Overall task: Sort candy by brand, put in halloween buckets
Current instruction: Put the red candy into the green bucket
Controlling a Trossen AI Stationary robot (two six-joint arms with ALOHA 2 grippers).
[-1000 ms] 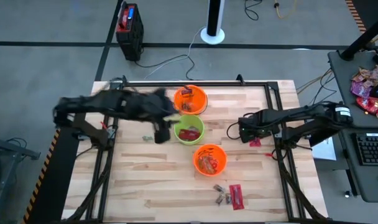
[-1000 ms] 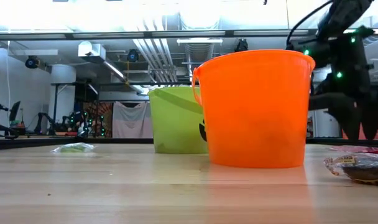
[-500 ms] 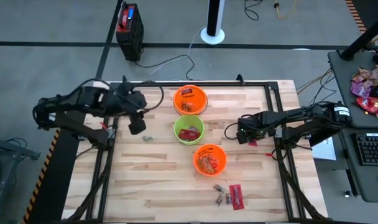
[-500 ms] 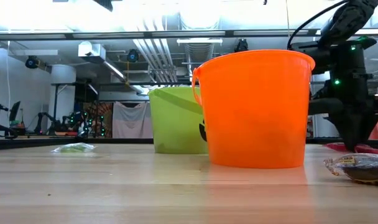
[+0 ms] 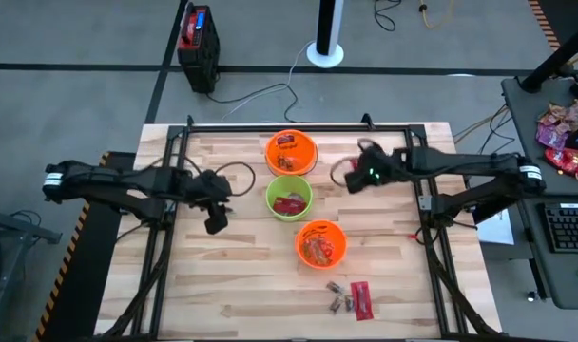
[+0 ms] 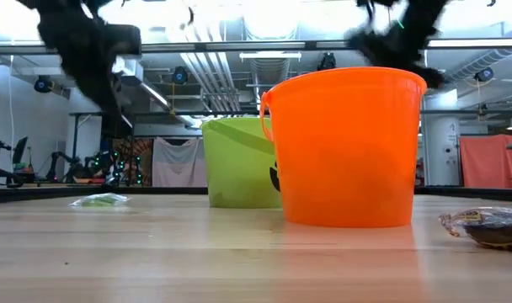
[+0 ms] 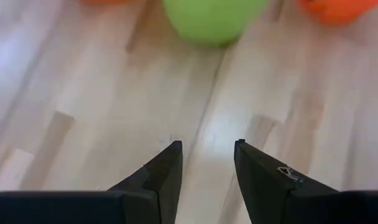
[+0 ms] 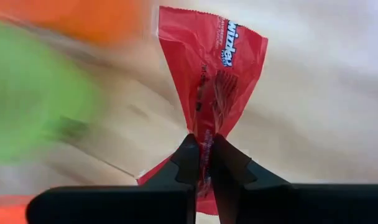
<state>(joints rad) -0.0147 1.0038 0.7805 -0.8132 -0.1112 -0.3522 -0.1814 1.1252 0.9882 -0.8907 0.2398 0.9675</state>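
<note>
Three halloween buckets stand in a row at the table's middle: a far orange one, a lime green one and a near orange one, each with candy inside. My right gripper hangs to the right of the far orange bucket, shut on a red candy packet. My left gripper is open above bare wood, left of the green bucket. A pale green candy lies on the table below it. My right gripper pinches the red packet between its two fingers across its crumpled middle. The packet's flat printed end sticks out beyond the fingertips, and a shorter end shows behind them. The packet is lifted clear of the table.
A red packet and small dark pieces lie near the table's front edge, right of middle. One brown wrapped piece shows in the low view. Bare wood stretches on the table's left and near sides.
My right gripper has shut on the red packet at the table's right side, lifted it and carried it toward the far orange bucket. My left gripper has gone from the green bucket toward the table's left, then toward the near edge and down.
</note>
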